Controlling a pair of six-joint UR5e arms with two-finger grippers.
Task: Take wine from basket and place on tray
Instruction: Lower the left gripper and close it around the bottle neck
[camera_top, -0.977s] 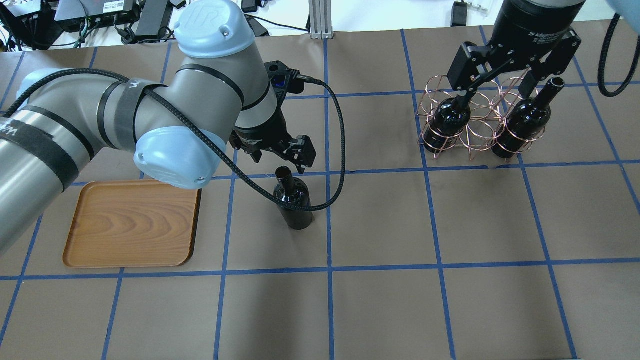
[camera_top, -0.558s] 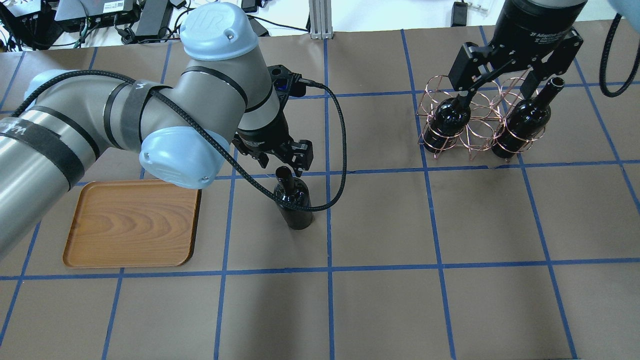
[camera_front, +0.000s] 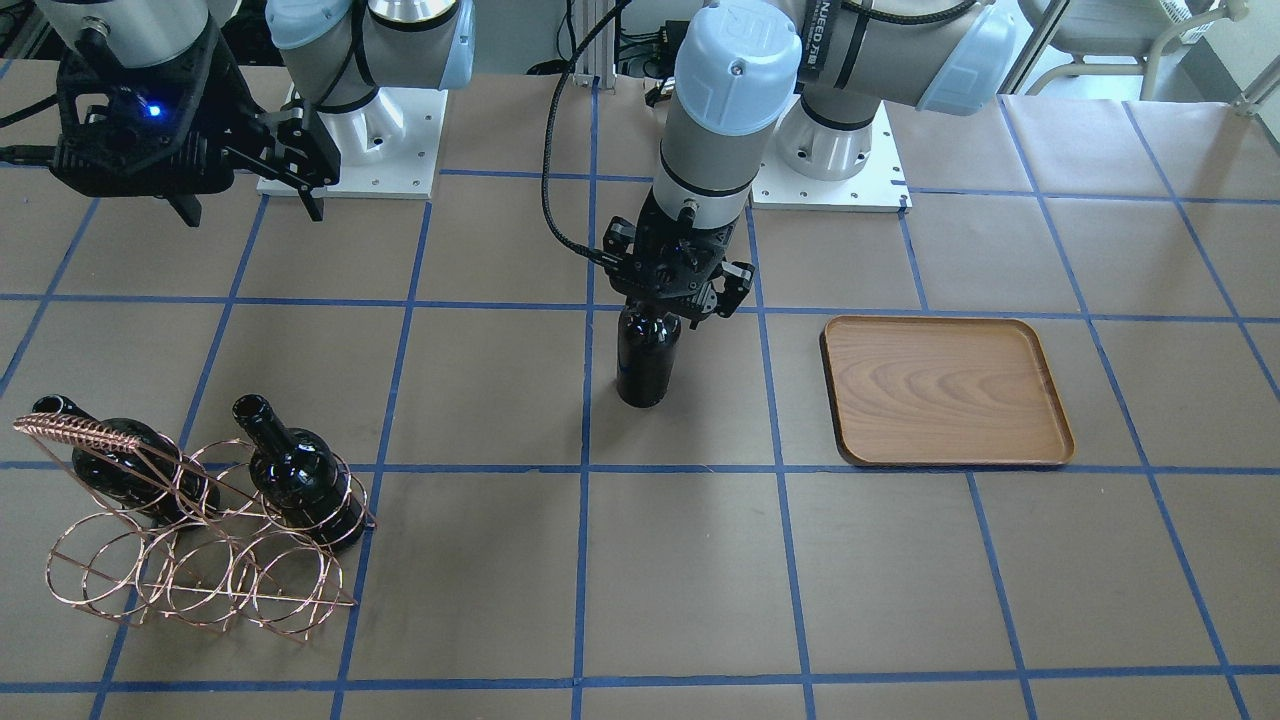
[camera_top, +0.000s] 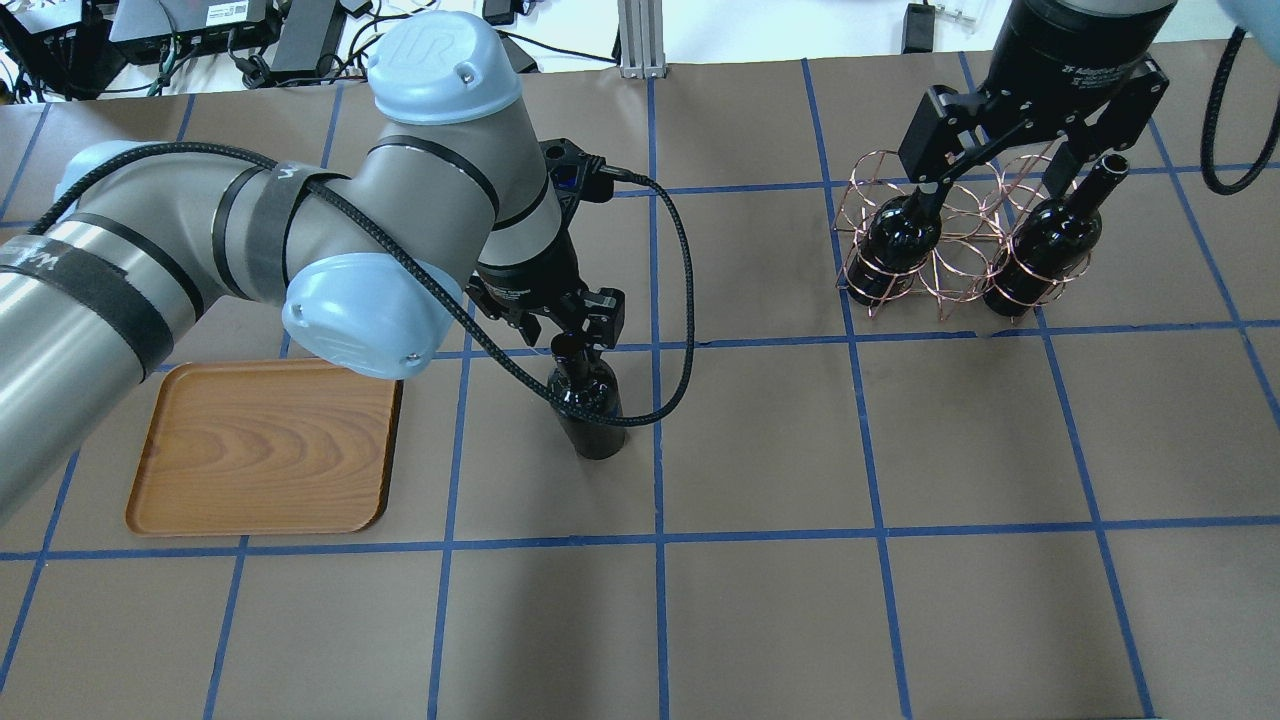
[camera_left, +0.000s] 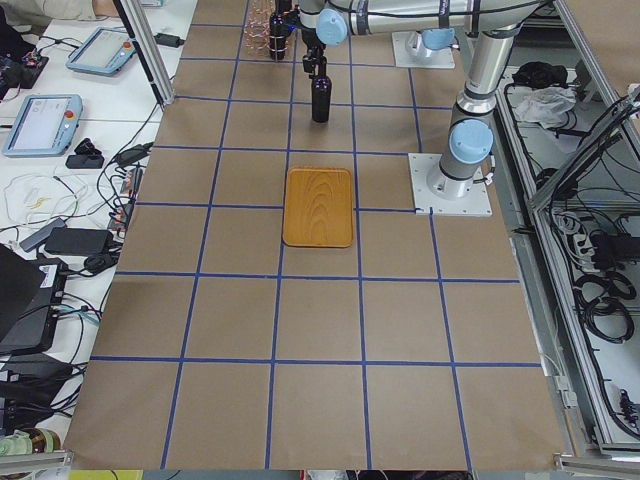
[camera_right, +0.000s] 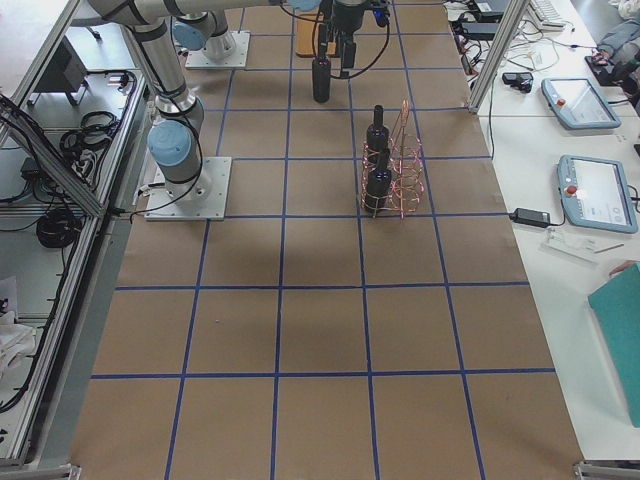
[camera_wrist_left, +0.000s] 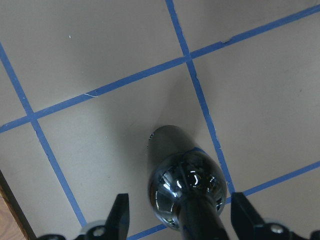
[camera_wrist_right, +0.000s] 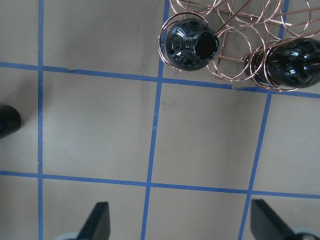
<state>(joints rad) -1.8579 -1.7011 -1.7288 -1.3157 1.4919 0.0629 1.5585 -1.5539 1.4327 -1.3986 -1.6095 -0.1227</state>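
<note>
One wine bottle (camera_top: 592, 405) stands upright on the table right of the tray (camera_top: 265, 445), which holds nothing. My left gripper (camera_top: 572, 338) is open with its fingers on either side of this bottle's neck; the left wrist view shows the bottle (camera_wrist_left: 187, 185) between the fingertips (camera_wrist_left: 120, 212) with a gap. Two more bottles (camera_top: 898, 240) (camera_top: 1045, 250) stand in the copper wire basket (camera_top: 950, 270). My right gripper (camera_top: 995, 165) is open and empty high over the table, on my side of the basket (camera_wrist_right: 240, 20).
The brown table (camera_top: 780, 600) has a grid of blue tape lines. The basket (camera_front: 200, 570) stands at the far right in the overhead view. Both arm bases (camera_front: 840, 160) are bolted at the table's robot side. Electronics and cables lie beyond the far edge.
My left gripper has barely moved but has begun to close around the standing bottle's neck. The right gripper has barely moved.
</note>
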